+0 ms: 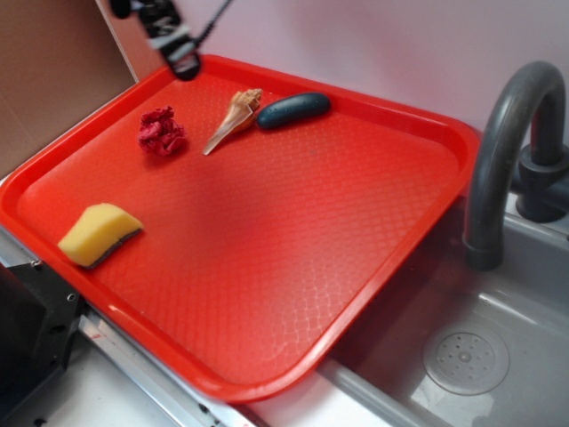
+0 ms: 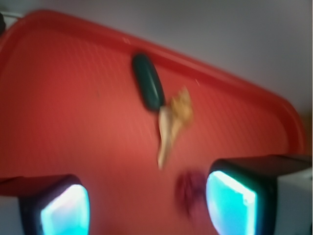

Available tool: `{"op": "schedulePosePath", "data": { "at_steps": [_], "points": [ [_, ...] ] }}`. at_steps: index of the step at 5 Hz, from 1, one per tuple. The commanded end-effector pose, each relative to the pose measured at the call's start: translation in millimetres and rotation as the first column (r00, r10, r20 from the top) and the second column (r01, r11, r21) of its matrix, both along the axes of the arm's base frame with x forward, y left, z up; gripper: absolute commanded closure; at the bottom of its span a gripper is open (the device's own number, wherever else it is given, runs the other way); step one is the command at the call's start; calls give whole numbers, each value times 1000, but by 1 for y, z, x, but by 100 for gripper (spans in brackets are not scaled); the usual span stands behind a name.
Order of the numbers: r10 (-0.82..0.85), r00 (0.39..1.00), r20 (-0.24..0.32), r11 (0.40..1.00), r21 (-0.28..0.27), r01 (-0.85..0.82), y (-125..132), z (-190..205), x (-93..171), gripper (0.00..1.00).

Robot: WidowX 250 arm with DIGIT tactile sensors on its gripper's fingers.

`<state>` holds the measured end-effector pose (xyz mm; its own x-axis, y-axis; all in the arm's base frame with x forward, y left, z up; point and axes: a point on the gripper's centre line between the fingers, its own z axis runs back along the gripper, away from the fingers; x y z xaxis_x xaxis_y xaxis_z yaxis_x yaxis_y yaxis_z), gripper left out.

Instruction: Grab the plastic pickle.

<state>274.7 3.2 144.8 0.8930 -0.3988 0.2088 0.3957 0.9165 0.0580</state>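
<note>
The plastic pickle [image 1: 294, 110] is dark green and oblong, lying near the far rim of the red tray [image 1: 293, 267]. In the wrist view the pickle [image 2: 147, 82] shows up the middle, one end touching a tan seashell [image 2: 172, 123]. My gripper [image 1: 180, 49] hangs above the tray's far left corner, well left of the pickle and clear of it. In the wrist view my gripper [image 2: 146, 205] is open, its two fingers wide apart with the crumpled dark red lump showing between them.
The seashell [image 1: 233, 118] lies just left of the pickle. A crumpled dark red lump [image 1: 161, 132] sits further left, and a yellow sponge [image 1: 98, 234] lies near the tray's left rim. A grey faucet [image 1: 502, 151] and sink [image 1: 462, 356] stand to the right.
</note>
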Motion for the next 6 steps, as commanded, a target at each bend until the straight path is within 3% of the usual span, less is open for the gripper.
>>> {"op": "schedulePosePath", "data": {
  "at_steps": [1, 2, 3, 6],
  "points": [
    [-154, 986, 69, 988, -12, 155, -5, -18, 58, 0],
    [-208, 978, 34, 978, 0, 208, -15, -38, 65, 0],
    [-254, 967, 1, 966, -52, 254, -18, -56, 67, 0],
    [-303, 946, -115, 953, -9, 304, -29, -98, 68, 0]
  ]
}}
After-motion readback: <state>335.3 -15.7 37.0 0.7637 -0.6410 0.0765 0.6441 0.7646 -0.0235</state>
